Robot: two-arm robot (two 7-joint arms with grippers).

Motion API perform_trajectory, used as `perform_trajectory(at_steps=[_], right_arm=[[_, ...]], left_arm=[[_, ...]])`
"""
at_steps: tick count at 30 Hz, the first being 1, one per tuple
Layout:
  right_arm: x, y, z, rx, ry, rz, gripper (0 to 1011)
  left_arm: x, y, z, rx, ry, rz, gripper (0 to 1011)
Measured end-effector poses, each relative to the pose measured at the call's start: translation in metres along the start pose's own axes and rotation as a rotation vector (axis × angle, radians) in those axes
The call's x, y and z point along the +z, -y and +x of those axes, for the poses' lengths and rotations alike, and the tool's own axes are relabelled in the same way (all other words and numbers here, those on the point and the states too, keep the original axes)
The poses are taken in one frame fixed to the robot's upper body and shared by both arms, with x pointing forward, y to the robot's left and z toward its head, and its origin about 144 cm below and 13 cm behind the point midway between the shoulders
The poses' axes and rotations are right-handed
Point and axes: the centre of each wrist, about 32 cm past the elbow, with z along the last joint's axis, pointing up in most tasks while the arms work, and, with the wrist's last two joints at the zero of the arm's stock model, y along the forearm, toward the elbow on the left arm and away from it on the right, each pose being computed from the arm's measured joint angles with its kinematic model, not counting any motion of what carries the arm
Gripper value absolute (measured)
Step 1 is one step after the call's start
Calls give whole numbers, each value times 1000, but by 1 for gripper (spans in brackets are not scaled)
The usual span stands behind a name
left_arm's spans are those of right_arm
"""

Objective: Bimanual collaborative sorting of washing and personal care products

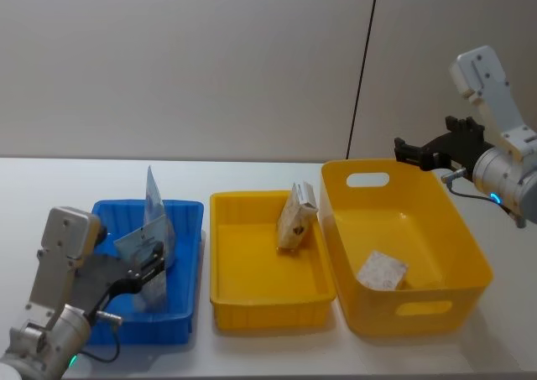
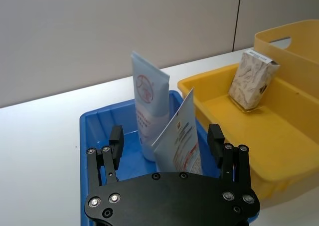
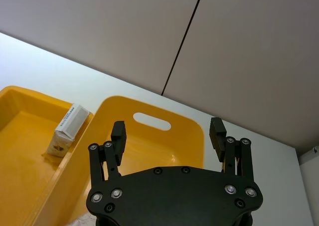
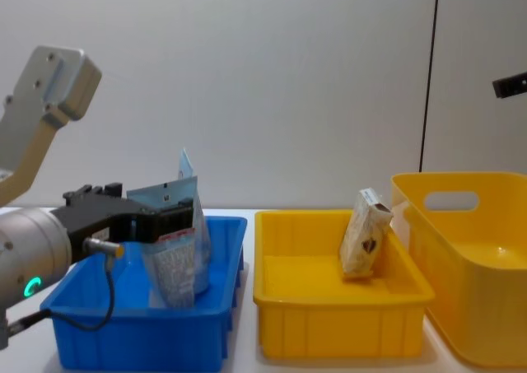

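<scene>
**While Jaws Stand Released, Pouch Is Flanked**

Where the deep yellow bin (image 1: 468,247) lies below them, the right gripper's (image 3: 167,127) jaws are seen spread and empty. In the blue bin (image 1: 190,229), the refill pouch (image 2: 179,138) is flanked by the left gripper's (image 2: 166,133) spread jaws, clear of both.

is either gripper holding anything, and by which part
Nothing is held. The left gripper is open astride the refill pouch in the blue bin; the right gripper is open and empty.
</scene>
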Motion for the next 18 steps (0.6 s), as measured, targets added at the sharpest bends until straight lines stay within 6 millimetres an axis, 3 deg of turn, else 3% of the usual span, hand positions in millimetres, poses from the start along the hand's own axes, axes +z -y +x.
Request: perform_trajectory(at_steps=[18], right_arm=[[0, 0, 0, 0, 0, 0, 1002]], left_arm=[[-19, -2, -4, 52, -51, 21, 1001]])
